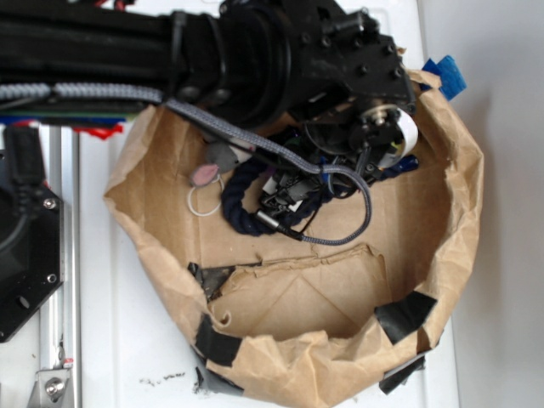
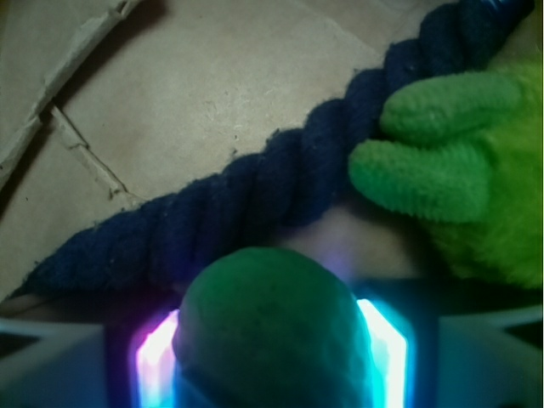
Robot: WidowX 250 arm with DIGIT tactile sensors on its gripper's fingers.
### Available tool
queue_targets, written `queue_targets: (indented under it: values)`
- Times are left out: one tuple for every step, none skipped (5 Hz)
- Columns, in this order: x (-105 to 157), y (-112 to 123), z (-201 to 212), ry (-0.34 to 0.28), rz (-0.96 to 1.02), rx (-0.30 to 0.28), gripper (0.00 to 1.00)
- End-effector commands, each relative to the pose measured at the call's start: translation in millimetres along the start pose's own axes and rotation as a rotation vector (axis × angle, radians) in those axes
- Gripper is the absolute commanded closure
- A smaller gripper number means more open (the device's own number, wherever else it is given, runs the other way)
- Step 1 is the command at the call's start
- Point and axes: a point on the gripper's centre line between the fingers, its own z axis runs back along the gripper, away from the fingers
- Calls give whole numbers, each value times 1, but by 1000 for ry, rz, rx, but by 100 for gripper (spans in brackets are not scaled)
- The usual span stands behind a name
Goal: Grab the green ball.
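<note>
2 lit pads (image 2: 381, 348) of tool (image 2: 270, 357) clamp green ball (image 2: 268, 327), centred for secure hold; navy rope (image 2: 255, 200) and lime plush toy (image 2: 459, 161) lie beside, inside paper-lined bin (image 1: 459, 212).

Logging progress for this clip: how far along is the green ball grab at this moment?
Mostly done. In the wrist view the green ball sits between the hand's lit fingers, which press against both its sides, so the grasp looks made. The navy rope and fuzzy lime plush toy lie beyond it, untouched. Lifting clear of the paper bag is not shown.
</note>
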Motion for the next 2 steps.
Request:
queue_targets:
  values:
    - [7, -7, 18, -41, 4, 41, 100]
    - [2, -17, 47, -71, 68, 39, 100]
